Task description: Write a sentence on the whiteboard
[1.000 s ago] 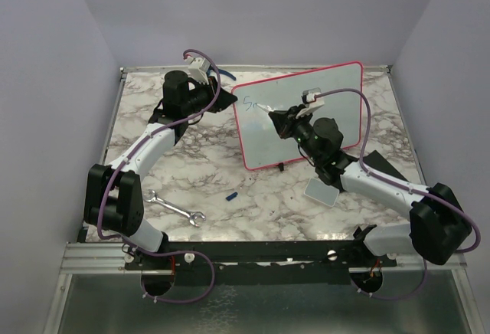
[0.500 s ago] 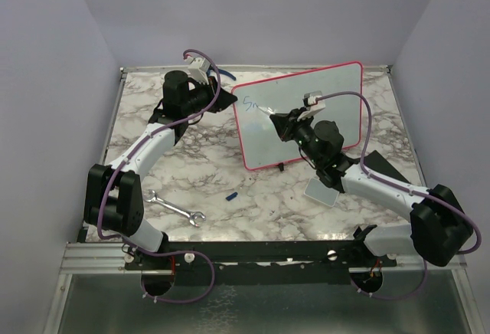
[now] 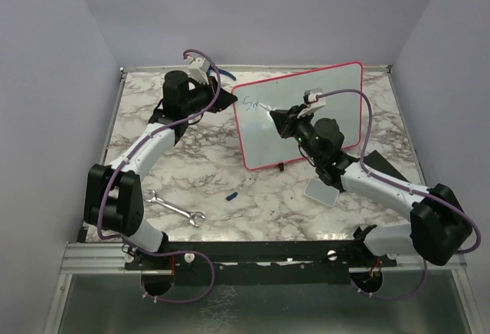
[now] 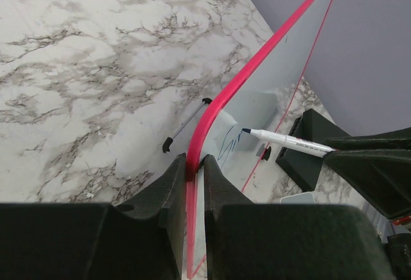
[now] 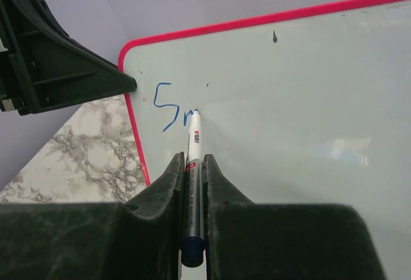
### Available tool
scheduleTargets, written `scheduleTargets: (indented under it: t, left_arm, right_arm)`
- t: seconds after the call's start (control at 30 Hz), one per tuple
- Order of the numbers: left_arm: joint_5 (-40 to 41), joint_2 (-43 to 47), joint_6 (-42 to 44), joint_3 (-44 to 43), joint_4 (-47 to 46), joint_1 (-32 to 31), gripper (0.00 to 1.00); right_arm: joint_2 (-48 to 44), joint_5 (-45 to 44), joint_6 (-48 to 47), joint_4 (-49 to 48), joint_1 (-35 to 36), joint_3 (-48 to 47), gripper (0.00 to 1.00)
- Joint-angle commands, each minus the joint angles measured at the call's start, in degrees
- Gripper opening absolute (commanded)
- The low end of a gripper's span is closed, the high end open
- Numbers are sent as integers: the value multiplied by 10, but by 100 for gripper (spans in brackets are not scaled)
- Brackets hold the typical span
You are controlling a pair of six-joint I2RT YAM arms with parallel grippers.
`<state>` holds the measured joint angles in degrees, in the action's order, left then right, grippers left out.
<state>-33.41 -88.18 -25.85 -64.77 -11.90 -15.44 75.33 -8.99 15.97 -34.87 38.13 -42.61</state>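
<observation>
The whiteboard stands upright on the marble table, red-framed. My left gripper is shut on its left edge, at the board's upper left corner. My right gripper is shut on a white marker with a dark blue rear end. The marker's tip touches the whiteboard just right of the blue letters. Of the sentence only an "S" and the start of a second letter show, near the top left. The left wrist view shows the marker meeting the writing.
A metal wrench lies at the front left of the table. A small blue cap lies near the middle. A small grey pad and a black flat piece sit under my right arm. Purple walls close in the table.
The marker tip dipped slightly down and right on the board, then came back up beside the letters. The left gripper and the whiteboard have stayed still.
</observation>
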Motion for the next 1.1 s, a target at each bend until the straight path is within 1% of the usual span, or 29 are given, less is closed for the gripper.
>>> scheduleTargets:
  t: [0.0,0.23,0.73,1.07]
  left_arm:
    - [-13,16,2,4,-12,-2,7]
    - [-11,17,4,3,-12,-2,7]
    - [-13,17,3,3,-12,-2,7]
    - [-11,19,3,3,-12,-2,7]
  right_arm:
    - [7,-27,-17,-11,-4,-19,0]
    - [3,-40,-23,-4,-4,-14,0]
    - [-7,-43,2,1,-3,32,0]
    - [-15,-47,2,6,-3,38,0]
